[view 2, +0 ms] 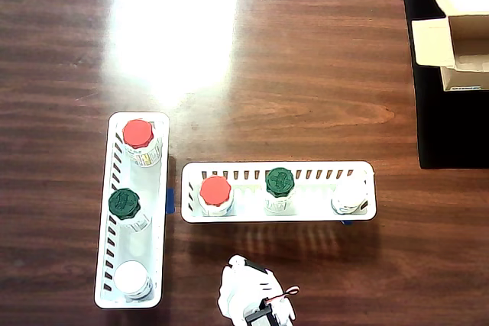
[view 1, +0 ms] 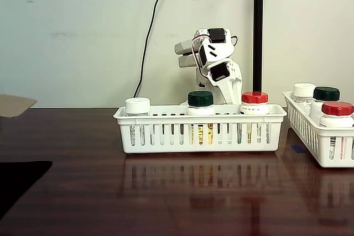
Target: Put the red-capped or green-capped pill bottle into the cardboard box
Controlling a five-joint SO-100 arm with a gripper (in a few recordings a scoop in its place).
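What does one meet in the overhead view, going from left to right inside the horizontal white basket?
White-capped bottle → the pill bottle with the green cap → red-capped bottle, all standing in the basket.

In the overhead view, the pill bottle (view 2: 280, 182) stands mid-basket (view 2: 306, 217), between two other bottles. A second basket (view 2: 114, 295) lies to its right, crosswise. The cardboard box (view 2: 458, 32) sits far left on a mat (view 2: 451, 131), well apart.
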